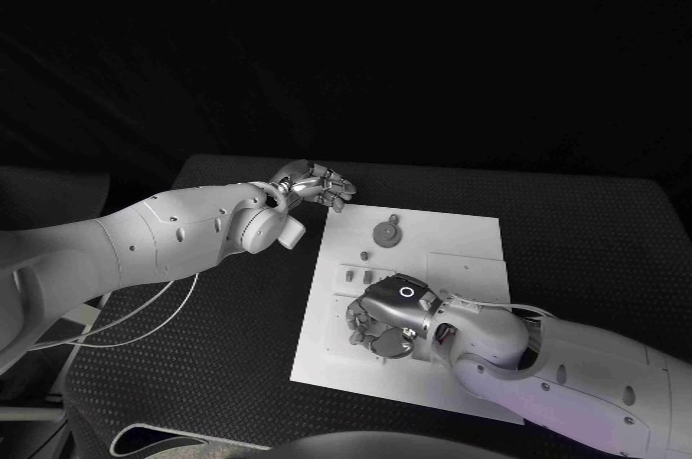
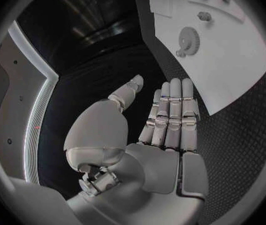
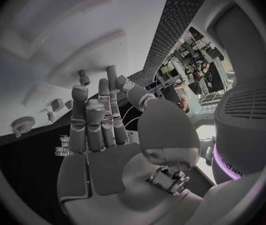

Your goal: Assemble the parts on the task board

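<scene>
1. Head view. The white task board (image 1: pixel 433 244) lies in the middle of the black worktop (image 1: pixel 577 229). A round gear-like part (image 1: pixel 388 233) sits on the board's far half, apart from both my hands. Several small parts (image 1: pixel 361 276) lie near the board's middle; whether any is seated in its place is too small to tell. My right hand (image 1: pixel 387 324) is over the board's near left area with its fingers curled downward; I cannot tell in this view whether they hold anything. My left hand (image 1: pixel 315 187) hovers off the board's far left corner. I judge the assembly to be at an early or middle stage, with the gear-like part not yet handled.

2. Left wrist view. My left hand (image 2: pixel 164 130) is flat, its fingers (image 2: pixel 173 110) straight, side by side and holding nothing. Beyond them lie the board (image 2: pixel 232 60) and the gear-like part (image 2: pixel 187 39) on it. The worktop (image 2: pixel 245 150) has a woven, dotted texture.

3. Right wrist view. My right hand (image 3: pixel 105 135) has its fingers (image 3: pixel 86 120) loosely extended toward the board (image 3: pixel 58 50); a small grey cylindrical piece is held between thumb and forefinger. The gear-like part (image 3: pixel 22 123) lies well to one side. Past the worktop's edge (image 3: pixel 170 30) is a cluttered room with equipment.
</scene>
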Robot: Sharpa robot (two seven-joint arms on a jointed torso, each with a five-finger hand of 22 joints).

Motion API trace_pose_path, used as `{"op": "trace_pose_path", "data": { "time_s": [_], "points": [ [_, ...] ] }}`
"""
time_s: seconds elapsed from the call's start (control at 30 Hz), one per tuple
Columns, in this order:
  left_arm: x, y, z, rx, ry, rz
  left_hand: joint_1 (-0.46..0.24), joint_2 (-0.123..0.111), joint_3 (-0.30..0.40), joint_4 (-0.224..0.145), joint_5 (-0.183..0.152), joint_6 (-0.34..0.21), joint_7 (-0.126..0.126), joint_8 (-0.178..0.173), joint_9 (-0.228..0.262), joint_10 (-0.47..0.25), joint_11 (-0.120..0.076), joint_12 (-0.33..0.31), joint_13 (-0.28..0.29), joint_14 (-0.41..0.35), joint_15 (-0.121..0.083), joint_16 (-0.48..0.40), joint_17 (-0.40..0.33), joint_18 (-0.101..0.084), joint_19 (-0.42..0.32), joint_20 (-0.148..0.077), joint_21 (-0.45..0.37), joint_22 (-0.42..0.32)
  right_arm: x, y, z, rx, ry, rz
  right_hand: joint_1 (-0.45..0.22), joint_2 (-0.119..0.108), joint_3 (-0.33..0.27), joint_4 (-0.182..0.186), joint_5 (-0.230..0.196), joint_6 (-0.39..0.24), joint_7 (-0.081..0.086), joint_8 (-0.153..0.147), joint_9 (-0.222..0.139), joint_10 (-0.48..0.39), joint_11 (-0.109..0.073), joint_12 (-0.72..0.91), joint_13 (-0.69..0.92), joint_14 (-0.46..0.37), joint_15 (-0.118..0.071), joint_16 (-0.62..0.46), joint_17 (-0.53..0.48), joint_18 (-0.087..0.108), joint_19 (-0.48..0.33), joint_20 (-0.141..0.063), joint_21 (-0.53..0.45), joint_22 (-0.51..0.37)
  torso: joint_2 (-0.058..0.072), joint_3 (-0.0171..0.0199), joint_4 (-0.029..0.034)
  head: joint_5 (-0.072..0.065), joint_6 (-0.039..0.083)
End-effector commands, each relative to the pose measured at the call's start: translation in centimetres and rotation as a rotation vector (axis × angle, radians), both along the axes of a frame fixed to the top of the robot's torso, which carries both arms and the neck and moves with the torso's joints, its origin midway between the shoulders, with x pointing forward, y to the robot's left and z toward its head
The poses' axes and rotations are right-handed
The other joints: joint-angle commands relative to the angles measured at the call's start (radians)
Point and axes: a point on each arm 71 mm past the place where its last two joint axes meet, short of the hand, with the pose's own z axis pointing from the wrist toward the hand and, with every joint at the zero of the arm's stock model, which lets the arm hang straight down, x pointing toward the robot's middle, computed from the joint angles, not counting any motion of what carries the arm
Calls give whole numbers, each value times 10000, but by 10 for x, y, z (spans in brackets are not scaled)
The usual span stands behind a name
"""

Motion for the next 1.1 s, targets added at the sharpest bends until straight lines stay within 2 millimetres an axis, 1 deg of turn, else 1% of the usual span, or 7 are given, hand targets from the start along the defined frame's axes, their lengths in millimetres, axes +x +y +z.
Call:
{"op": "trace_pose_path", "data": {
  "time_s": [0.03, 0.3, 0.5, 0.77, 0.83, 0.97, 1.1],
  "points": [
    [0, -3, 2, -150, -48, -164, 6, 70, -58, -2, -4, -72, -20, 60, -15, -26, -14, 63, -17, 63, -15, -65, 14, 194, 58, -10, -34, -10, -2, 3, -2, -212, 117, 108, 274, 146, 4, 59, 70, 55, 4, 33, 30, 40, -3, 46, -1, 3, -55, -52, 13, 423, -1, -52, 68, 174, 5, -6, 2, -5, -11],
    [0, -4, 2, -154, -33, -185, 7, 71, -58, -3, -4, -71, -20, 63, -17, -25, -15, 64, -17, 65, -15, -72, 23, 194, 59, -10, -37, -9, -9, 8, -10, -418, 439, 381, 266, 144, -1, 59, 70, 53, 6, 31, 35, 38, -3, 42, 9, -2, -54, -55, 15, 423, -7, -49, 65, 173, 3, -3, 19, -22, -53],
    [0, -4, 1, -157, -28, -198, 8, 72, -59, -3, -4, -70, -21, 65, -19, -24, -15, 65, -17, 66, -15, -78, 30, 194, 60, -10, -39, -8, -13, 10, -15, -586, 679, 505, 251, 141, -10, 60, 70, 50, 8, 27, 40, 34, -1, 37, 20, -13, -52, -60, 18, 423, -20, -44, 59, 173, 0, -6, 14, -28, -66],
    [0, -4, 1, -159, -19, -208, 9, 72, -60, -4, -4, -70, -21, 68, -21, -23, -16, 65, -17, 66, -14, -86, 39, 193, 61, -10, -43, -8, -12, 8, -16, -506, 794, 370, 180, 143, -38, 71, 69, -1, 33, -9, 46, -23, 22, -8, 46, -48, -31, -75, 29, 423, -58, -21, 40, 172, -2, -2, -3, -25, -85],
    [0, -4, 1, -159, -17, -210, 8, 72, -61, -4, -4, -70, -21, 69, -22, -23, -16, 65, -17, 67, -14, -87, 41, 193, 60, -9, -44, -8, -11, 8, -16, -421, 866, 308, 128, 83, -64, 72, 68, -75, 60, -58, 37, -121, 57, -73, 48, -74, 1, -82, 38, 423, -80, -5, 30, 173, -2, -2, -3, -25, -85],
    [0, -4, 1, -155, -8, -206, 6, 70, -63, -3, -5, -70, -21, 69, -23, -24, -15, 65, -17, 67, -14, -91, 44, 192, 60, -9, -45, -7, -10, 7, -15, -54, 1061, 208, -30, -389, -127, 97, 67, -433, 197, -304, -56, -460, 203, -288, 31, -126, 141, -76, 73, 423, -90, 33, 24, 172, -2, 0, 4, -31, -86],
    [0, -3, 1, -149, -5, -191, 2, 67, -66, -3, -5, -73, -20, 69, -25, -25, -14, 64, -18, 66, -13, -96, 49, 191, 59, -8, -48, -7, -9, 6, -14, 140, 1127, 172, -218, -867, -202, 130, 66, -742, 343, -508, -147, -665, 292, -420, 34, -168, 228, -81, 91, 423, -89, 55, 8, 162, -2, 0, 4, -31, -86]
  ]
}}
